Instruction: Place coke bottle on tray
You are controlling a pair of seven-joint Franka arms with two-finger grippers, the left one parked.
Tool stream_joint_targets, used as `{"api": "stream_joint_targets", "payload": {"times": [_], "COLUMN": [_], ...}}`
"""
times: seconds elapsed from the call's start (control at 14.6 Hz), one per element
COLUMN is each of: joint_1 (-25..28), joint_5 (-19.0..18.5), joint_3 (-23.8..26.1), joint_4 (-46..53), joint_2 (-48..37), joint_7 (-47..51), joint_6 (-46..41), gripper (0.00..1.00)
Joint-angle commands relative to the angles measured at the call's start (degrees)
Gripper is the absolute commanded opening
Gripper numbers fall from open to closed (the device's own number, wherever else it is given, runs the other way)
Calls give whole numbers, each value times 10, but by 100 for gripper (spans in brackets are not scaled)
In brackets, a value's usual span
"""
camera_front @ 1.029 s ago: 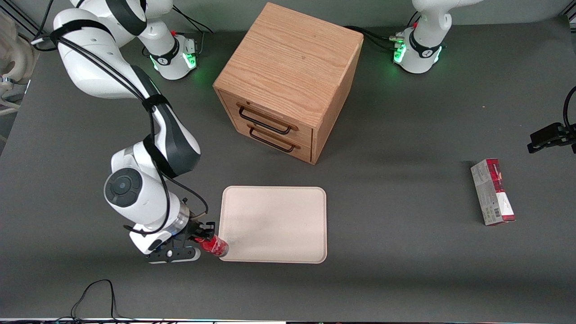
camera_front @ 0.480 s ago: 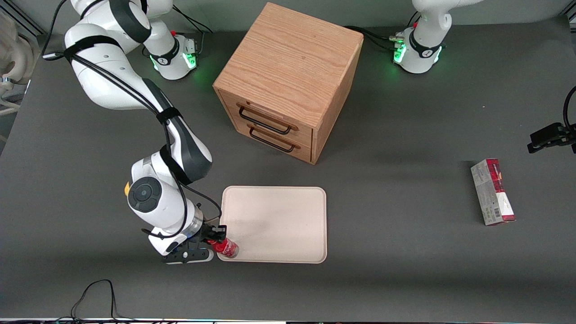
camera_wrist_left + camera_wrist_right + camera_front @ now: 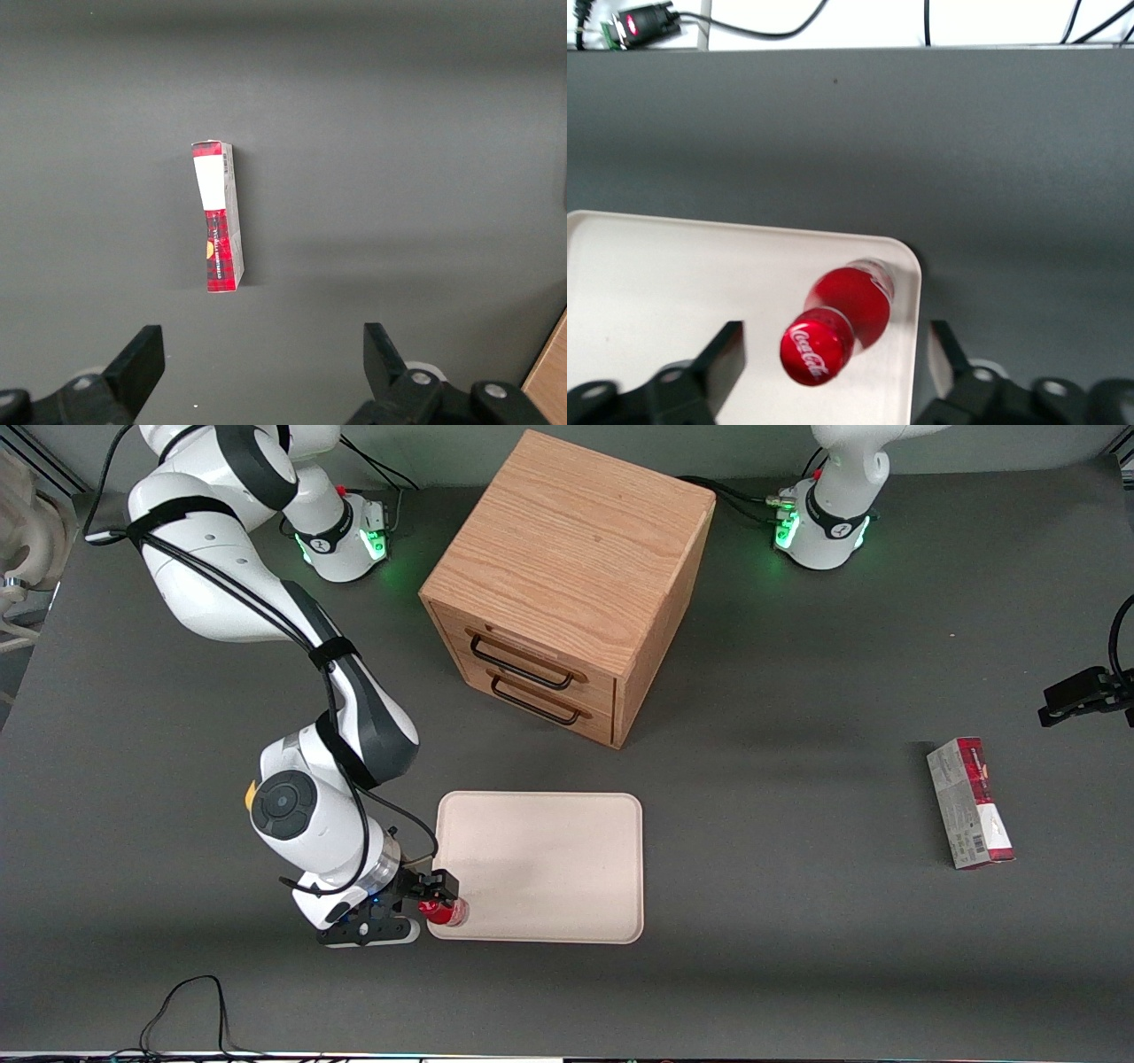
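The dark grey desk (image 3: pixel 797 921) carries a wooden cabinet (image 3: pixel 567 584) at about 12 o'clock, its two drawer fronts facing the front camera. The cream tray (image 3: pixel 549 859) lies flat just nearer the camera than the cabinet, near 6 o'clock. A red-and-grey carton (image 3: pixel 969 802) lies on its side toward the parked arm's end, well apart from both. The tool (image 3: pixel 423 893) sits at the tray's corner toward the working arm's end.

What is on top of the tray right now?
Only the coke bottle, upright in the tray's corner nearest the working arm. The end effector is open around it. The bottle's base contact is hidden by its body.
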Motion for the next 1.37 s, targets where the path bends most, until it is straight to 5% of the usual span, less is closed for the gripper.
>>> {"api": "stream_joint_targets", "payload": {"times": [0.0,0.41,0.69,0.82,1.03,1.3], "joint_1": [-2,-3,1,5,3,7], "joint_5": [-17,-3,102,115,174,171], "joint_3": [4,-34,-134,-181,-236,-248], "joint_4": [-3,-58,-233,-278,-296,-304], "joint_2": [-25,-172,-352,-419,-481,-508], "joint_7": [19,-74,-168,-228,-223,-162], "joint_6": [-5,-208,-236,-273,-330,-337], "gripper": [100,100,100,100,100,100]}}
